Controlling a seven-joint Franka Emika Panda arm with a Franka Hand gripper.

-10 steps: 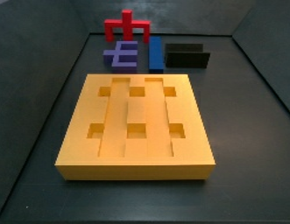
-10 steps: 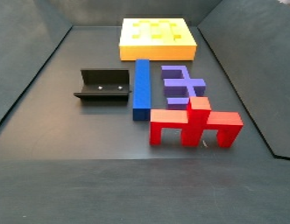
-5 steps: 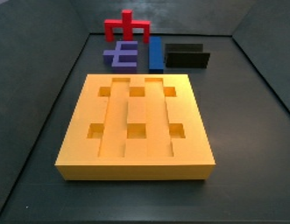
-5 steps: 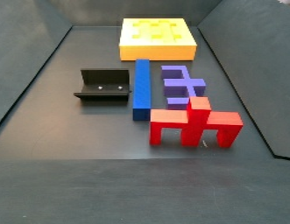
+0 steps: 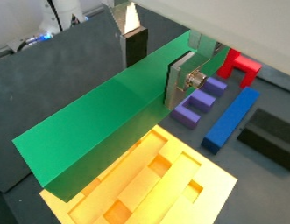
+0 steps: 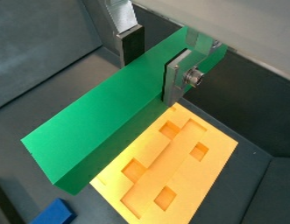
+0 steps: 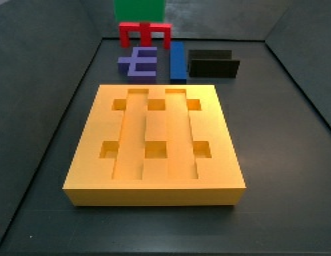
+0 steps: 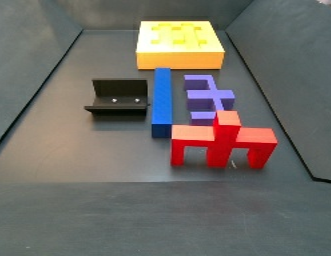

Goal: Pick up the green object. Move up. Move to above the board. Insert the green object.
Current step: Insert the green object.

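**Hand pinching green bar, high above board**

Hand [image 5: 159,54] clamped on the green bar [image 5: 106,114], silver finger plates [image 5: 183,74] pressed against its long faces near mid-length, dark pads hard against the green. Bar carried clear of the bench, about half its length sticking out on each side of the grip; in both wrist views hanging over the orange-yellow board [image 6: 211,184], roughly lined up with the lengthwise grooves [image 5: 153,171]. Only a green sliver [image 7: 144,8] visible at the top edge of a side view, well above the parts; hand itself out of frame there.

Below: square holes [image 6: 168,129] of the board open and empty. Blue bar [image 5: 231,118], purple E-shaped block [image 5: 196,101], red block [image 5: 242,66] and dark fixture [image 5: 273,136] clustered past the board's far end.

Judged stage: lifted and roughly over the board, insertion not yet begun.

Risks from here:
- Any sideways offset kept during descent: bar likely to land on a ridge instead of seating in a groove.
- Grip near mid-length: either end apt to tilt on first contact, jamming one corner.
- Drift toward the far end: possible knock against the purple block or blue bar.
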